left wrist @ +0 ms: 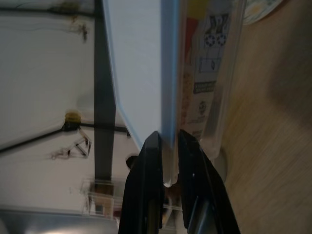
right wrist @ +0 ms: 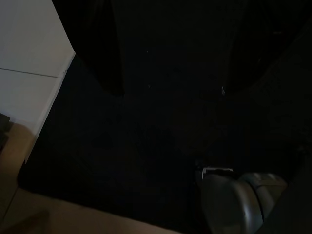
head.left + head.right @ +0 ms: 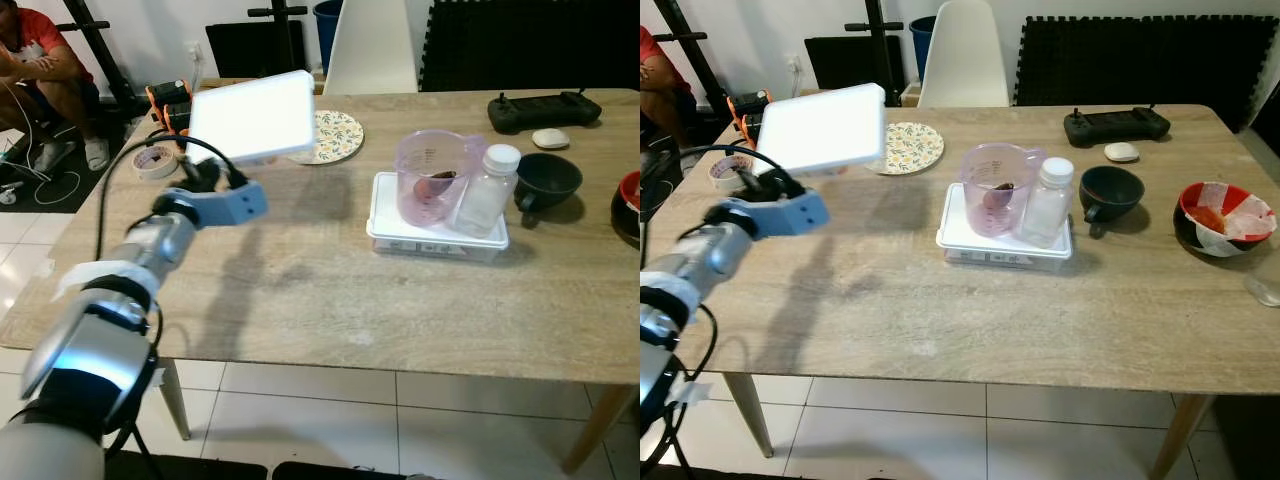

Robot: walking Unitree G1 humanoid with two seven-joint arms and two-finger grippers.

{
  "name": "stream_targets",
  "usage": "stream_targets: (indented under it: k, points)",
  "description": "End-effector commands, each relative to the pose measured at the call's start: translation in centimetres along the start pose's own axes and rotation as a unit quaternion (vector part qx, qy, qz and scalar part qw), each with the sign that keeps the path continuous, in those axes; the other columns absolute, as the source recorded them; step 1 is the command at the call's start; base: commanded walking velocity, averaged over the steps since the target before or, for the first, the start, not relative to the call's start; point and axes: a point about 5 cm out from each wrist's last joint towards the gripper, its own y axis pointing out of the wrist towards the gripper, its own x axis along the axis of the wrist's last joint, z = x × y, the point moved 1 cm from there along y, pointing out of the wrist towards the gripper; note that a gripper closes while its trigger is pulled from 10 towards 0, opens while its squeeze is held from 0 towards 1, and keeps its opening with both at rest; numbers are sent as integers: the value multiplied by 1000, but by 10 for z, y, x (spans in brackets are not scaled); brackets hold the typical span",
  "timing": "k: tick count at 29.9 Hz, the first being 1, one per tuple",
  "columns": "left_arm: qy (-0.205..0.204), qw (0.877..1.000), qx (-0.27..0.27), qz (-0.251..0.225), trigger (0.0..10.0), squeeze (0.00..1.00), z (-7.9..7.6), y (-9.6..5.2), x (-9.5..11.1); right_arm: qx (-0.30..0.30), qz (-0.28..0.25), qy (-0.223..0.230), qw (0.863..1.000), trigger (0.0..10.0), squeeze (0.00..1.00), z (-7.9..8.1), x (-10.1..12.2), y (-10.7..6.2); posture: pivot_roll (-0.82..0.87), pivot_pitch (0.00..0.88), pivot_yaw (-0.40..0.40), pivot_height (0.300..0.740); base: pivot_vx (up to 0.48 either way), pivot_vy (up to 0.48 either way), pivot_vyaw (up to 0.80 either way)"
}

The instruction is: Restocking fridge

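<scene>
Pinching a white box [image 3: 252, 115] by its rim with the left gripper [image 1: 168, 161], fingers clamped tight, holding it above the table [image 3: 330, 290], probably for carrying fridge-wards. Right gripper idling, can't tell.

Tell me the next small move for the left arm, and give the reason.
Probably draw the arm back from the table, keeping the box level. The left tool is pinched on the edge of the white-lidded box, which is already raised off the wooden table, so it looks ready to carry off.
</scene>
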Motion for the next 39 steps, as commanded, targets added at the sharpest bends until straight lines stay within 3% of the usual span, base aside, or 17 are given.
stream_targets:
  k: [1,2,4,5,7,9,14,18,19,20,22,24,26,27,30,37,39]
  points:
    - [-36,999,21,27,0,0,17,-7,-20,-1,6,18,1000,10000,0,0,-5,-1,-170,77,63,740,0,0,0]
    - [-62,997,17,33,588,0,19,-10,-26,-2,3,24,1000,10000,0,-1,-4,-1,-166,77,62,740,0,0,0]
    - [-77,996,15,35,588,0,20,-11,-29,-3,1,27,1000,10000,0,-2,-3,-1,-163,75,60,740,0,0,0]
    - [-84,996,-6,31,2824,0,19,-16,-33,-2,-3,30,1000,10000,0,-4,-1,-1,-160,74,60,740,0,0,0]
    - [-96,994,-46,17,2980,0,19,-25,-41,-5,-7,34,999,10000,0,-11,2,-1,-143,71,54,740,0,0,0]
    - [-94,993,-70,6,3961,0,22,-33,-48,-9,-8,35,999,10000,0,-15,2,-1,-138,70,52,740,0,0,0]
    - [-116,985,-125,-37,4824,0,26,-46,-47,-9,-7,33,999,10000,0,-18,3,-1,-121,63,43,740,0,0,0]
    - [-117,982,-132,-62,5020,0,45,-52,-46,-7,-7,34,999,10000,0,-18,3,-1,-114,61,40,740,0,0,0]
    - [-112,983,-123,-71,5922,0,55,-52,-44,-5,-9,37,999,10000,0,-18,3,-1,-109,58,37,740,0,0,0]
    - [-112,983,-123,-71,5922,0,55,-52,-44,-5,-9,37,999,10000,0,-18,3,-1,-109,58,37,740,0,0,0]
    - [-104,982,-117,-108,8157,0,74,-54,-32,0,-19,52,998,10000,0,-18,7,-1,-107,55,33,740,0,0,0]
    - [-108,976,-129,-136,7922,0,79,-57,-22,9,-28,69,997,10000,0,-18,11,-1,-105,50,28,740,0,0,0]
    - [-123,965,-153,-172,8510,0,79,-60,-7,36,-42,92,994,10000,0,-17,15,-1,-105,47,25,740,0,0,0]
    - [-133,960,-166,-184,9294,0,78,-62,-1,47,-48,99,993,10000,0,-17,16,-1,-105,47,25,740,0,0,0]
    - [-146,950,-185,-204,10000,0,74,-66,9,68,-60,111,990,10000,0,-19,19,-2,-106,43,22,740,0,0,0]
    - [-183,932,-214,-230,10000,0,53,-71,27,72,-66,110,989,10000,0,-29,20,-4,-112,32,12,740,0,0,0]
    - [-213,916,-229,-252,10000,0,40,-73,47,75,-71,111,988,10000,0,-30,23,-4,-114,26,8,740,0,0,0]
